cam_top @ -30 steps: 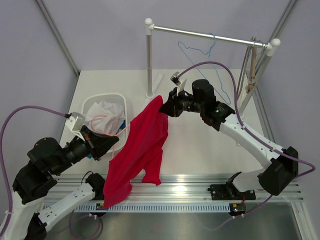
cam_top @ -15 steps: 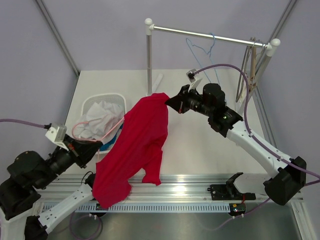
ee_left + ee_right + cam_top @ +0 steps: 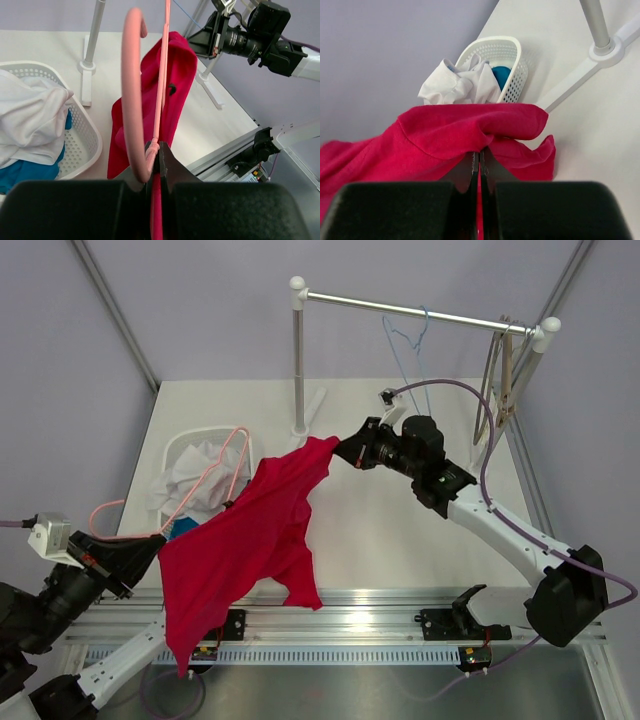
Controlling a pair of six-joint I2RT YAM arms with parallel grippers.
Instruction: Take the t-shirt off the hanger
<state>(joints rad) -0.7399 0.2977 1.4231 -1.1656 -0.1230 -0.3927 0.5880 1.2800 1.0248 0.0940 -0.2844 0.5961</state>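
Bright, even light; soft shadows; wrist foregrounds blurred.

— Left arm?
— Raised high at the near-left corner; left gripper points right, jaws closed.
— Right arm?
— Extended over mid-table; right gripper points left, jaws closed.

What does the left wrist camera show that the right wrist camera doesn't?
Only the left wrist view shows the pink hanger, pinched in the left gripper, and the right arm across the table. Only the right wrist view shows the right gripper close up, shut on a fold of the red t-shirt. Both show that shirt, the white basket holding white and blue laundry, and the rack's post foot.
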